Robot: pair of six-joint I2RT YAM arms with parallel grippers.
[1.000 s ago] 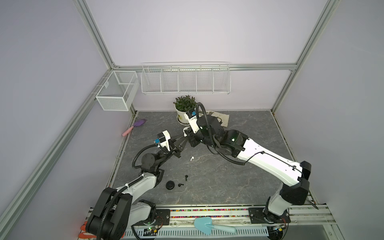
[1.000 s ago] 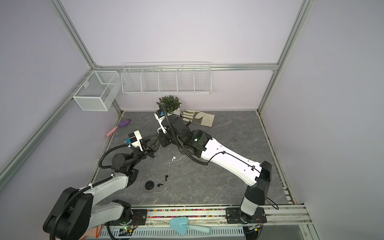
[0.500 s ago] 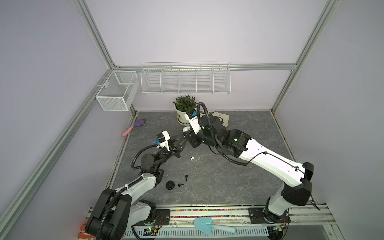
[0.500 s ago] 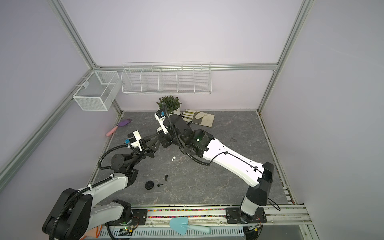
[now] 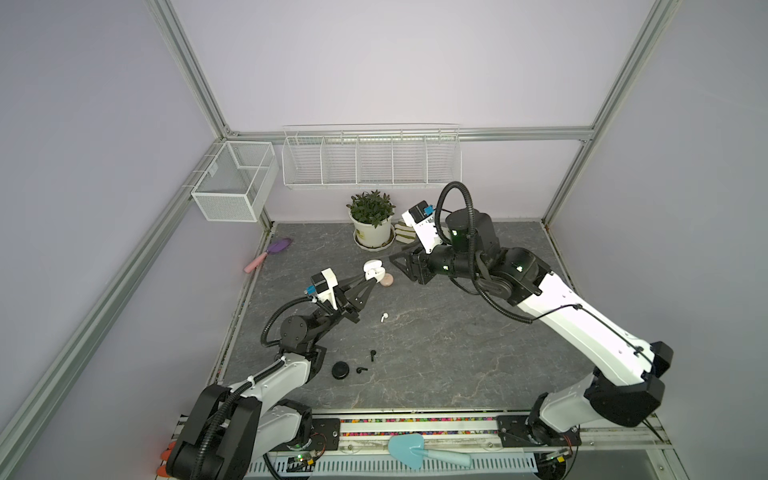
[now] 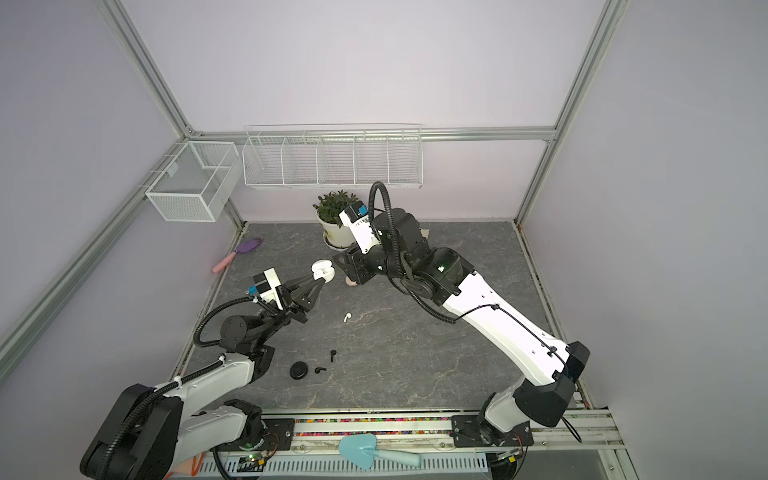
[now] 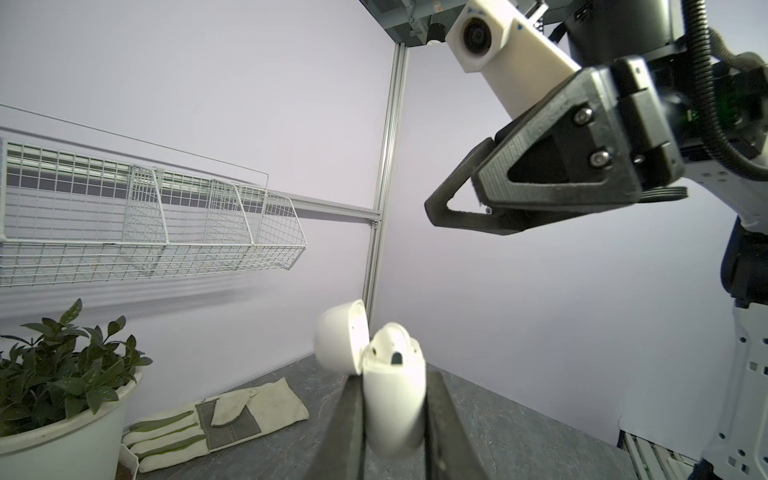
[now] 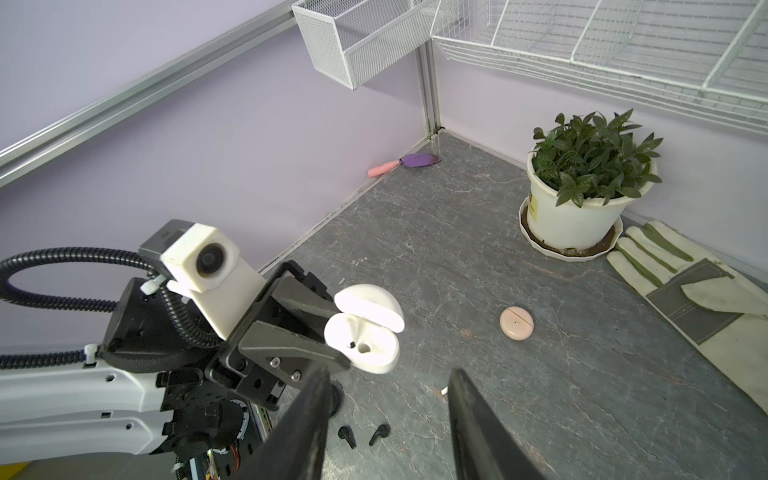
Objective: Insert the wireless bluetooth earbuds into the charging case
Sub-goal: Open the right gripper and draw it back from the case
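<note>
At top-view centre, left gripper (image 5: 372, 278) pinches white open-lidded plastic charging case (image 5: 372, 269) aloft; right gripper (image 8: 390, 376) spread, empty; tiny white stemmed earbud (image 5: 384, 317) lies loose below centre. Best: pinch head, lower stem-first.

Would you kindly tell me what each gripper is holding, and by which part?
The left gripper is shut on the white charging case, clamping its lower body on both sides, with the lid hinged open. The right gripper stands open and holds nothing.
</note>
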